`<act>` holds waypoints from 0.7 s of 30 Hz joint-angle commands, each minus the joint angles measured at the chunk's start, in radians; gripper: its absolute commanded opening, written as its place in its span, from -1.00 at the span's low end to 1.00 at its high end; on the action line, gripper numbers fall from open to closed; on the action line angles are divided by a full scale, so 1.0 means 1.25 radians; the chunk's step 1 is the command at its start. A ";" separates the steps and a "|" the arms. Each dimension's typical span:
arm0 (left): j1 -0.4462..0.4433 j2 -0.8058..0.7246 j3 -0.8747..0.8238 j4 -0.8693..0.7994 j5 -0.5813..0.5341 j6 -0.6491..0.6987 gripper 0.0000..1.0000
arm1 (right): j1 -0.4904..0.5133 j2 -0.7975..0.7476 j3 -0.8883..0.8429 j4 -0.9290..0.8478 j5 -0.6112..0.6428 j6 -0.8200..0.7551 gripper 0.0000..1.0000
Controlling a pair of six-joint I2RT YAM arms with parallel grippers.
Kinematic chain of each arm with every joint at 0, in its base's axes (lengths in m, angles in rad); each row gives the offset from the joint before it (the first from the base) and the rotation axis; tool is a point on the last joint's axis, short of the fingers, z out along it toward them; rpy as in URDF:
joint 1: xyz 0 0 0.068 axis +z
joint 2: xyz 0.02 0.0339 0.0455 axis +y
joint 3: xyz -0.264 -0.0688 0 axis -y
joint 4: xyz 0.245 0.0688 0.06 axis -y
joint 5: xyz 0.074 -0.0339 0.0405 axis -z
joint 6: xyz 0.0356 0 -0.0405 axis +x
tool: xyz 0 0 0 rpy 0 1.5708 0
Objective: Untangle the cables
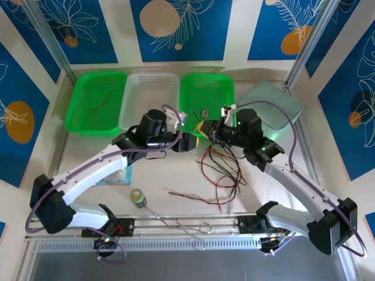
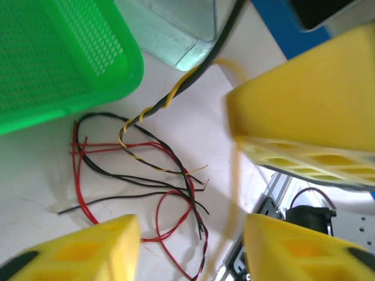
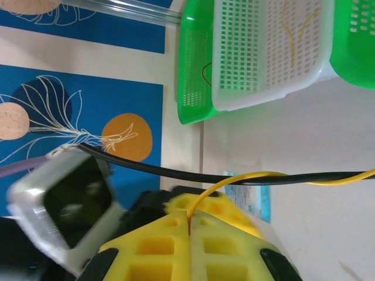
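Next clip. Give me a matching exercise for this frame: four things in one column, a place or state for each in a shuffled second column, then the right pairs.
Things
1. right gripper
2. white basket
3. red and black cables
4. bent silver wire

Place or state
A. tangled on the open table
B. lying along the table's near edge
C. shut on a yellow cable
D. has a yellow strand lying inside

Pairs: 1-C; 2-D; 3-A; 4-B
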 commanded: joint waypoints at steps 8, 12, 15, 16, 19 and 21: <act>-0.018 -0.002 0.000 -0.019 -0.099 0.055 -1.00 | -0.027 -0.057 -0.016 -0.089 0.006 -0.050 -0.01; -0.018 0.010 0.033 -0.107 -0.110 0.084 -1.00 | -0.048 -0.109 0.007 -0.217 0.041 -0.139 0.41; -0.019 0.019 0.044 -0.136 -0.096 0.095 -1.00 | -0.075 -0.154 0.003 -0.273 0.054 -0.224 0.44; -0.019 0.020 0.048 -0.142 -0.091 0.096 -1.00 | -0.080 -0.166 0.003 -0.291 0.065 -0.261 0.44; -0.018 0.022 0.090 -0.210 -0.099 0.085 -1.00 | -0.084 -0.187 0.019 -0.366 0.119 -0.403 0.44; -0.017 0.035 0.149 -0.276 -0.089 0.090 -1.00 | -0.084 -0.203 0.015 -0.376 0.135 -0.490 0.44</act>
